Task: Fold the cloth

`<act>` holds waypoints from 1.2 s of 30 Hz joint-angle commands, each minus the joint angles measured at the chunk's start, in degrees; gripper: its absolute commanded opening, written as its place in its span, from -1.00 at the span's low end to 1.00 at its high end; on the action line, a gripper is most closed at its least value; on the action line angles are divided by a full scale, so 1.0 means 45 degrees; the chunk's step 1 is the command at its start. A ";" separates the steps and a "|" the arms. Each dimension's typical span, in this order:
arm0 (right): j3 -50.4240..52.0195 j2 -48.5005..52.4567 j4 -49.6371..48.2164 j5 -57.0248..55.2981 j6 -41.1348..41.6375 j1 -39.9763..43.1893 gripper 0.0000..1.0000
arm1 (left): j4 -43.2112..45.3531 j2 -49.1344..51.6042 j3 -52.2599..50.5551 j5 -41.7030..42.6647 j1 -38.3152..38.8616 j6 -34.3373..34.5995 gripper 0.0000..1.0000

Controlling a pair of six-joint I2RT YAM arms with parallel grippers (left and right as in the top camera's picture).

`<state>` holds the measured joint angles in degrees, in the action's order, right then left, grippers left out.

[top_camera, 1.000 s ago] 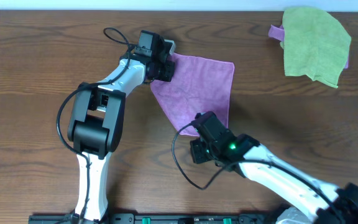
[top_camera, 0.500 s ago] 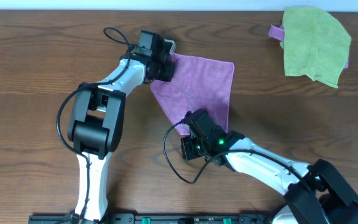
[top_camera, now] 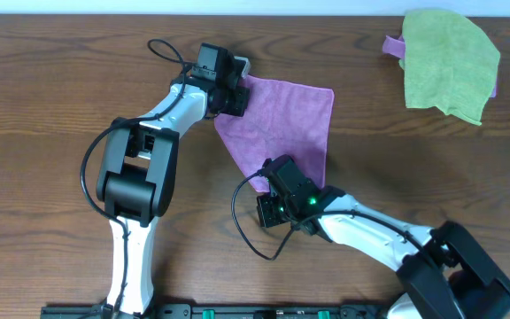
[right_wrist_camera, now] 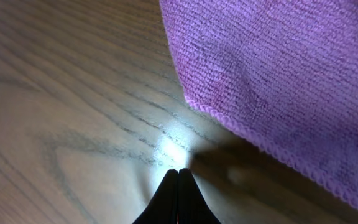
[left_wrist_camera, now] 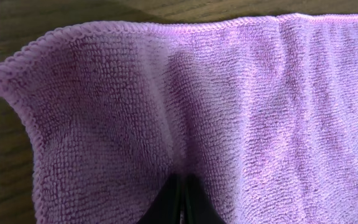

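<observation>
Both jaws closed: left jaws pinch the cloth (top_camera: 282,120) near its corner, right jaws empty over the counter (right_wrist_camera: 55,93), just beside the hem.

Worktop (top_camera: 42,106): brown wood grain, fills the view.
Cloth (top_camera: 282,124): purple, lying flat; straight far hem, near side an edge with a corner at each end.
Left hand (top_camera: 235,96): on the Cloth's far-left corner, apparently pinching it; the fingers are hard to make out from above.
Right hand (top_camera: 277,173): at the Cloth's near-left corner, its body overlapping the near edge; small green light (top_camera: 311,200) lit behind it.
Green cloth (top_camera: 450,62): lying flat, far-right corner, well apart from the Cloth; purple scrap (top_camera: 394,44) showing at its left edge.
Cable (top_camera: 162,49): black loop beside the left wrist.
</observation>
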<state>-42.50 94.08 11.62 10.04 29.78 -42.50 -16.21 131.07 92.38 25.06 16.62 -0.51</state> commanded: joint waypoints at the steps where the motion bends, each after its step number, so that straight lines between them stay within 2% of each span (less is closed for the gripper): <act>1: 0.0063 0.0437 -0.0136 -0.0185 0.0189 0.0131 -0.97 | -0.0146 0.0510 0.0097 -0.0282 0.0039 -0.0282 -0.88; 8: 0.0063 0.0787 -0.0398 -0.0767 0.0189 0.0189 -0.97 | -0.0151 0.0510 0.0097 -0.0277 0.0039 -0.0282 -0.88; 18: 0.0053 0.0971 -0.0612 -0.1583 -0.0393 0.1331 -0.97 | -0.0155 0.0510 0.0097 -0.0272 0.0039 -0.0277 -0.89; 27: -0.0160 0.2025 -0.2433 -0.1302 -0.0058 0.1263 -0.97 | -0.0233 0.0510 0.0097 -0.0058 0.0053 -0.0277 -0.88; 32: -0.1025 0.2667 -0.2356 -0.0991 0.0000 0.1263 -0.98 | -0.0301 0.0510 0.0097 0.0015 0.0063 -0.0277 -0.88; 36: -0.1467 0.2667 -0.1880 -0.1681 0.0000 0.1307 -0.97 | -0.0311 0.0510 0.0097 0.0015 0.0063 -0.0277 -0.88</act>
<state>-48.60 103.90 1.19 5.56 29.17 -36.86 -16.51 131.07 92.40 25.15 16.62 -0.51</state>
